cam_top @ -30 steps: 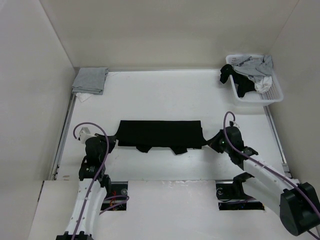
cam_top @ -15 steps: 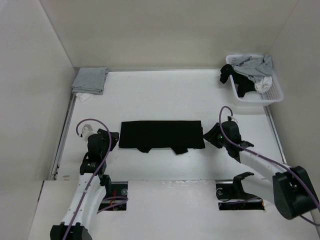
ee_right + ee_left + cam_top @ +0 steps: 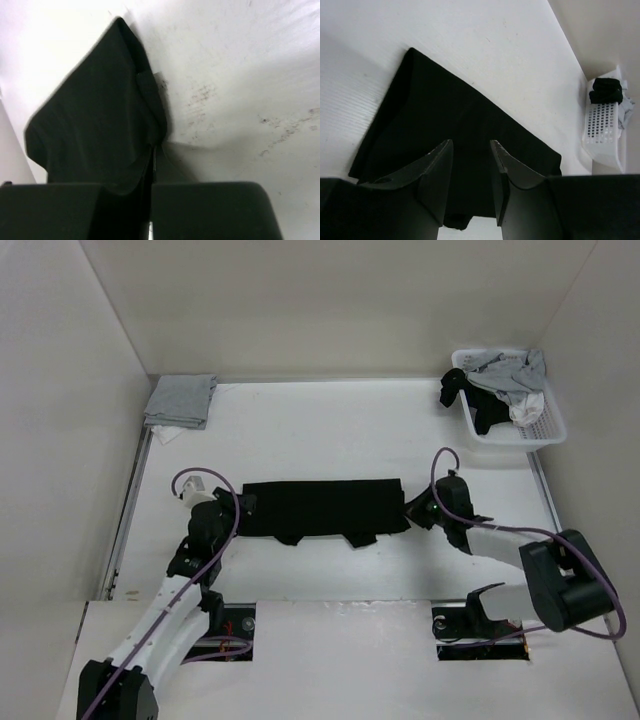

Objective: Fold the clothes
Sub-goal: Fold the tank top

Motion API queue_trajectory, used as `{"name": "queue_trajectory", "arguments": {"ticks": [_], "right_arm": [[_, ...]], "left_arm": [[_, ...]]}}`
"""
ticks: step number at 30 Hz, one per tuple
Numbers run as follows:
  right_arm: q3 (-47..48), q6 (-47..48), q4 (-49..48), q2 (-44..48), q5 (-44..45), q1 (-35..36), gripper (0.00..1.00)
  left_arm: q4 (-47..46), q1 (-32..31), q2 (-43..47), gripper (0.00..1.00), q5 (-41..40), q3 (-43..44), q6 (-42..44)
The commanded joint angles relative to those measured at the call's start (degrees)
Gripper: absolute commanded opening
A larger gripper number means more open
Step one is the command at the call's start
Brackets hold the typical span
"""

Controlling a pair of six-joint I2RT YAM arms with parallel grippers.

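Place: robot lab test cell, not a home or shop.
Enclosure: plain off-white panels [image 3: 300, 300] box in three sides; bare, no decor.
Work surface: white tabletop [image 3: 330, 430], scuffed, with a metal rail [image 3: 128, 510] along its left edge.
Hardware: two white-and-black arms, left [image 3: 170, 610] and right [image 3: 500, 538], bolted at the near edge in cut-outs [image 3: 465, 625] showing wiring.
Cabling: exposed purple cables [image 3: 440, 458] looped off each wrist.
Staged props: white plastic basket [image 3: 557, 428] of mixed laundry far right, folded grey cloth [image 3: 182, 400] far left, black top [image 3: 320, 508] laid out flat mid-table.
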State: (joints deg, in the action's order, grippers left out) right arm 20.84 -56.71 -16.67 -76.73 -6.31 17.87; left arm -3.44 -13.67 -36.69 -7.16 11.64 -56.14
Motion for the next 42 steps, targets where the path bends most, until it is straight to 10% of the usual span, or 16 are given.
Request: {"name": "queue_trajectory", "arguments": {"ticks": [1, 9, 17, 34, 42], "right_arm": [[0.0, -1.0, 0.1, 8.5, 4.1, -2.1, 0.0], [7.7, 9.6, 24.4, 28.1, 16.6, -3.6, 0.0], [28.9, 15.8, 37.2, 14.5, 32.5, 17.2, 0.0], [76.8, 8.3, 57.9, -35.5, 39.8, 43.6, 0.11], [64.3, 7.0, 43.5, -24.7, 34.0, 44.1, 0.33]], "left_arm": [[-4.7, -3.6, -0.8, 0.32, -2.1, 2.4, -0.6], [-12.3, -19.1, -9.8, 0.32, -9.0, 4.5, -2.3], [-15.9, -24.1, -11.8, 0.32, -9.3, 6.1, -2.1], [-2.8, -6.4, 11.5, 0.36, 1.3, -0.7, -2.9], [-6.0, -1.6, 8.0, 0.36, 6.8, -1.7, -3.4]]}}
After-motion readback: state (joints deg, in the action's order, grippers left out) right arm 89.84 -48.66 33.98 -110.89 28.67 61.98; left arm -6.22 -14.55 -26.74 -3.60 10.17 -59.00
